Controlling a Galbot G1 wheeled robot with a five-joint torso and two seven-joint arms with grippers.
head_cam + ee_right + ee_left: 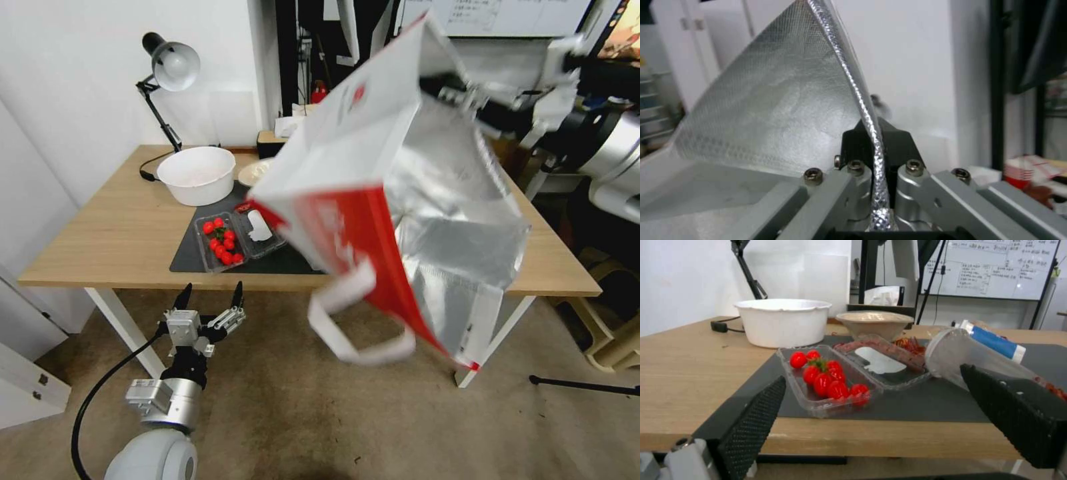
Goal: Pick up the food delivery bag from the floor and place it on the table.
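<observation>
- The food delivery bag [393,200] is up in the air over the right half of the bench [113,233], tipped hard so its silver-lined mouth faces down toward the front edge and a white strap handle [353,327] dangles below.
- The right gripper [876,186] has its jaws pinched on one thin edge of the bag's foil-lined wall, near the top of the bag as it hangs.
- Judging by how it swings and creases, the bag looks light and floppy: paper and foil, nothing stiff about it. A one-edge pinch lets it twist freely, and the foil looks slick, so slipping or tearing seems possible. The strap handles look like the sturdier place to hold.
- The left gripper [208,300] hangs low in front of the bench's front edge, jaws spread wide, holding nothing.
- On the dark mat [193,250] there's an open tray of cherry tomatoes [223,241] and a white bowl [197,175] toward the back-left, so the landing spot is a bit crowded.
</observation>
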